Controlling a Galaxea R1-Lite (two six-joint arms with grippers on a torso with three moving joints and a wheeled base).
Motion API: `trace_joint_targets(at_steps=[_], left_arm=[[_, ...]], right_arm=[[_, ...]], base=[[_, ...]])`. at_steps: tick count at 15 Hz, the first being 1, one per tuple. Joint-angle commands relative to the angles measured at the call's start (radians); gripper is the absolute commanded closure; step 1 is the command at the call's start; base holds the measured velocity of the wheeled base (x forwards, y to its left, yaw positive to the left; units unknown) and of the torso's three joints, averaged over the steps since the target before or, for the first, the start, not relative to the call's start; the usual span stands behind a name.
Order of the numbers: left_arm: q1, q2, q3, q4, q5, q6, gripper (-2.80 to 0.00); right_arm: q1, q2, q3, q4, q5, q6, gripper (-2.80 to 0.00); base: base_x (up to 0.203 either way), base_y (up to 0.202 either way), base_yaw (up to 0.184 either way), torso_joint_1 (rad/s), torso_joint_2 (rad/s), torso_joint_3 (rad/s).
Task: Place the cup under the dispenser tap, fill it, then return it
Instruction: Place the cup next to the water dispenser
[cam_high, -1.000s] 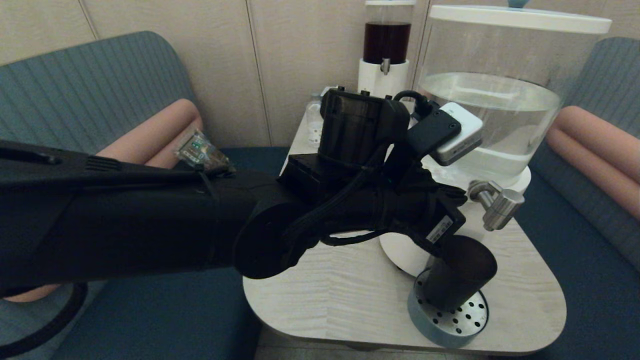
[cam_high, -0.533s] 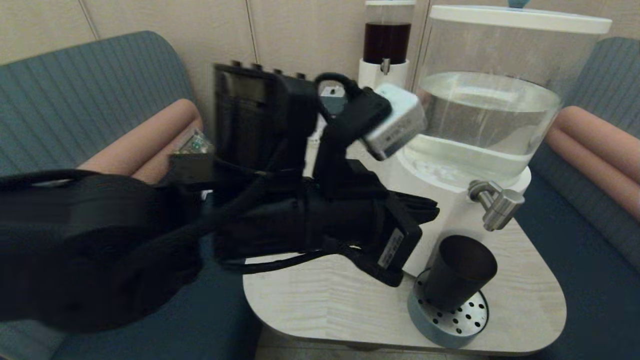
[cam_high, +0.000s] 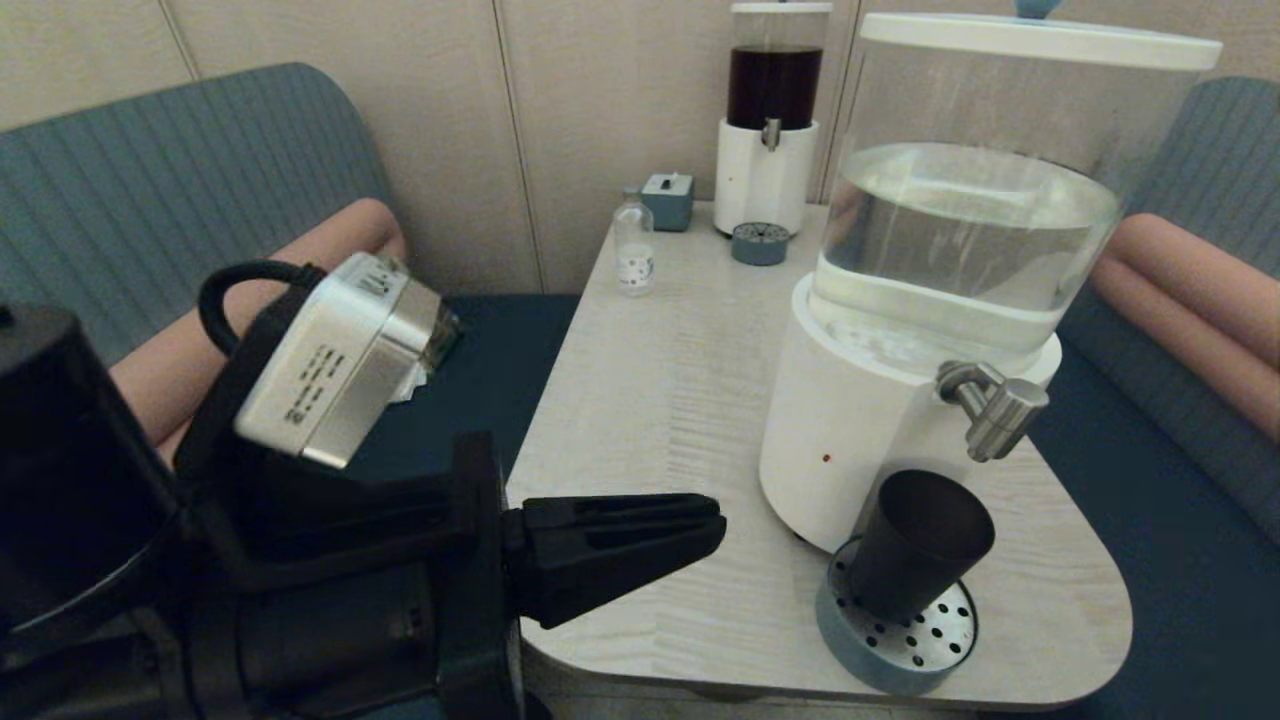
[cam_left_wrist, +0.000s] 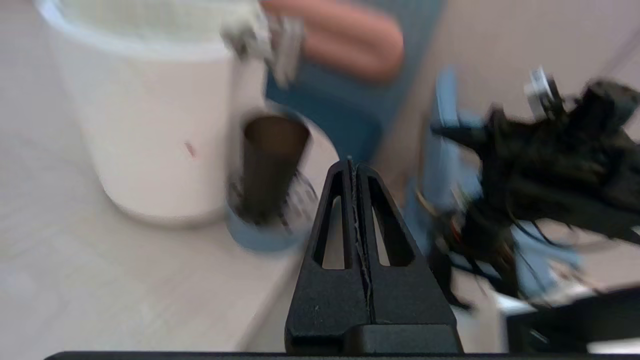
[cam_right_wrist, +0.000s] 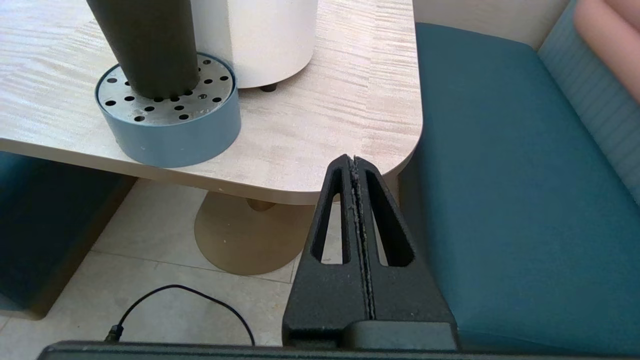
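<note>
The dark tapered cup (cam_high: 915, 545) stands upright on the round perforated drip tray (cam_high: 900, 640), below the brushed-steel dispenser tap (cam_high: 995, 410) of the large white-based dispenser (cam_high: 850, 440). Nothing holds it. My left gripper (cam_high: 715, 525) is shut and empty, raised at the table's near left edge, well left of the cup. The left wrist view shows the cup (cam_left_wrist: 270, 165) beyond the shut left gripper (cam_left_wrist: 352, 162). My right gripper (cam_right_wrist: 352, 160) is shut and empty, parked below the table's near right corner; its view catches the cup (cam_right_wrist: 145, 45) on the tray (cam_right_wrist: 170, 125).
A small clear bottle (cam_high: 634, 258), a grey-blue box (cam_high: 667, 200) and a dark-liquid dispenser (cam_high: 768, 120) with its own little tray (cam_high: 759, 243) stand at the table's (cam_high: 660, 400) far end. Blue sofas flank the table. A cable (cam_right_wrist: 180, 300) lies on the floor.
My left arm has pulled back from beside the cup, left and up toward me, fingers still shut. The cup stays on the drip tray under the tap.
</note>
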Motion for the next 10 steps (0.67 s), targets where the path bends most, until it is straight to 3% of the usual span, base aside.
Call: trace_joint_targets(at_steps=[1,3,4,10], left_arm=[[0.020,0.154,0.087,-0.366,0.000,0.001,0.00],[0.033,0.318,0.113,-0.602,-0.005,-0.002,0.00],[0.037,0.381,0.126,-0.668,-0.013,-0.002,0.00],[0.044,0.551,0.053,-0.735,-0.032,0.014,0.00]], right_arm=[[0.001,-0.001,0.002,0.000,0.001,-0.001,0.00],[0.001,-0.001,0.002,0.000,0.001,-0.001,0.00],[0.001,-0.001,0.000,0.000,0.001,-0.001,0.00],[0.001,-0.001,0.000,0.000,-0.001,-0.001,0.00]], base=[[0.000,0.000,0.000,0.000,0.00,0.000],[0.000,0.000,0.000,0.000,0.00,0.000],[0.000,0.000,0.000,0.000,0.00,0.000],[0.000,0.000,0.000,0.000,0.00,0.000]])
